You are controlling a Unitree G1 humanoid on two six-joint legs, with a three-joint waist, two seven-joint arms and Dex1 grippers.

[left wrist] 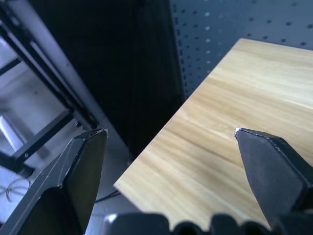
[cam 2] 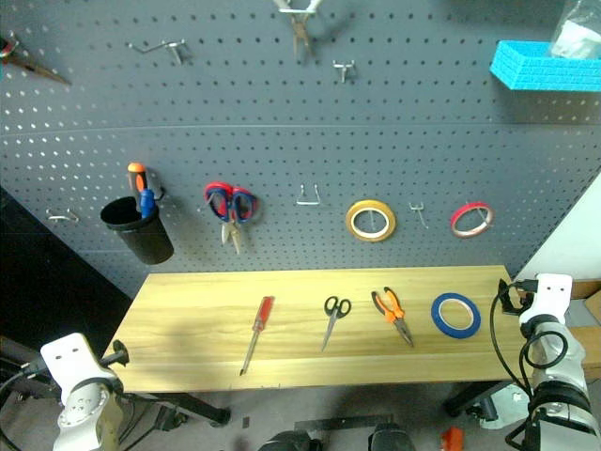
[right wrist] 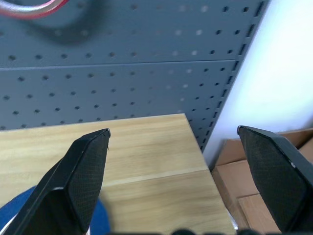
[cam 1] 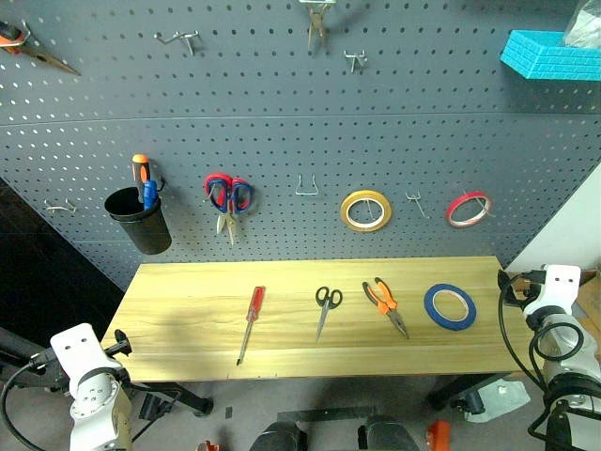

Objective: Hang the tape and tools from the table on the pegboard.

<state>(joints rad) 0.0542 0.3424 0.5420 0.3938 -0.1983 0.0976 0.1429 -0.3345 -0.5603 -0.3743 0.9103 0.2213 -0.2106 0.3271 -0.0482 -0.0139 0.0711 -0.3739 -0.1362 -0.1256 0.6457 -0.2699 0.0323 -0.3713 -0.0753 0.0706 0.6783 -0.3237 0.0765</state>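
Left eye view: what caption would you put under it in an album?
Screwdriver, scissors, pliers and blue tape lie in a row on the table below the pegboard.

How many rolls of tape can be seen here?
3. A wide blue roll of tape lies on the light wooden table at its right end. A yellow roll and a thin red roll hang on the dark grey pegboard above.
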